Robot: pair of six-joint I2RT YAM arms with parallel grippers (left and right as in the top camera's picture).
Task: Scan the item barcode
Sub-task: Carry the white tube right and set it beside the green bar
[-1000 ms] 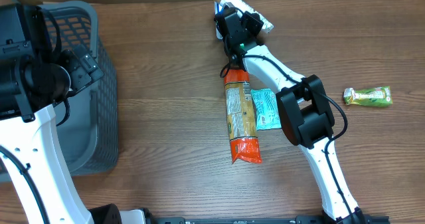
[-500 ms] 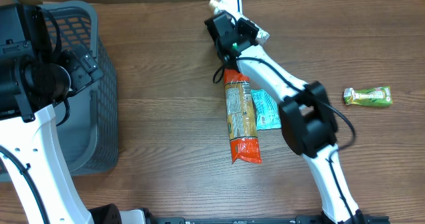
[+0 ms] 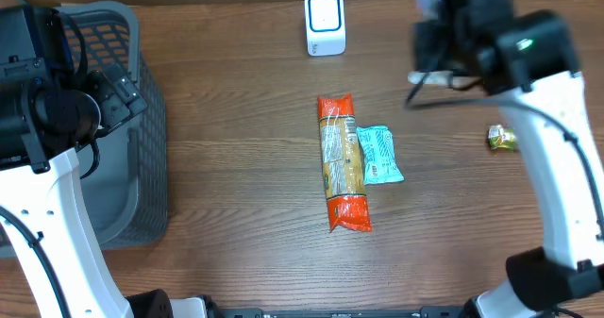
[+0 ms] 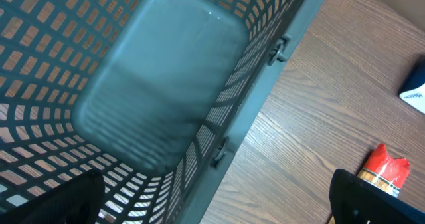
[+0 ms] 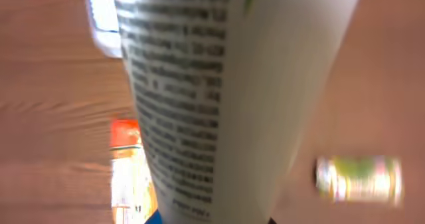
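Past the scan, it seems: the right gripper point(image 3: 449, 35), narrowed around a white printed tube point(image 5: 219, 84), likely must next set it down away from the scanner point(image 3: 326, 23) to its left.

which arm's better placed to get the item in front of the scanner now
Right. The right gripper is shut on the white printed item, raised to the right of the scanner. The left gripper hangs open over the basket.

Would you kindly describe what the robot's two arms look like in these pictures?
Both arms have white tubular links joined by black joint housings. The left arm has a thin black cable running over its white link, and its fingers are black. The right arm shows a small green light on its black housing and a looping black cable.
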